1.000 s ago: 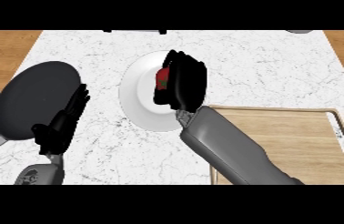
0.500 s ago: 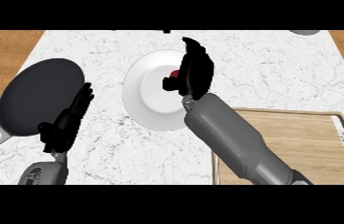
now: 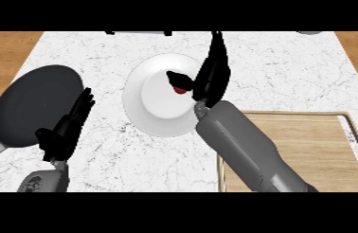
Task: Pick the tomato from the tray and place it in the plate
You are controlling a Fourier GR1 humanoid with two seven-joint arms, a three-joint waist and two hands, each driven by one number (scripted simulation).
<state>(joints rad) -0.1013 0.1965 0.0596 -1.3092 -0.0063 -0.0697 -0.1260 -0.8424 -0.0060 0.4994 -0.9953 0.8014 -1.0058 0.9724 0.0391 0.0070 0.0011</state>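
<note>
A small red tomato (image 3: 181, 89) lies on the white plate (image 3: 155, 109) in the middle of the marble counter. My right hand (image 3: 212, 73) stands over the plate's right rim, fingers straight and pointing away, thumb reaching toward the tomato and partly covering it. The hand is open and nothing is held in it. The wooden tray (image 3: 300, 147) lies at the lower right, with my right forearm crossing its left edge. My left hand (image 3: 68, 125) rests open at the lower left, fingers up, beside a dark pan.
A dark round pan (image 3: 35, 104) sits at the left edge of the counter. Dark objects show partly along the far edge at the top. Bare wooden surface flanks the marble at both upper corners.
My right hand has uncurled from the tomato and its fingers have straightened and lifted up and to the right. The tomato now lies partly exposed on the plate. The left hand has stayed still.
</note>
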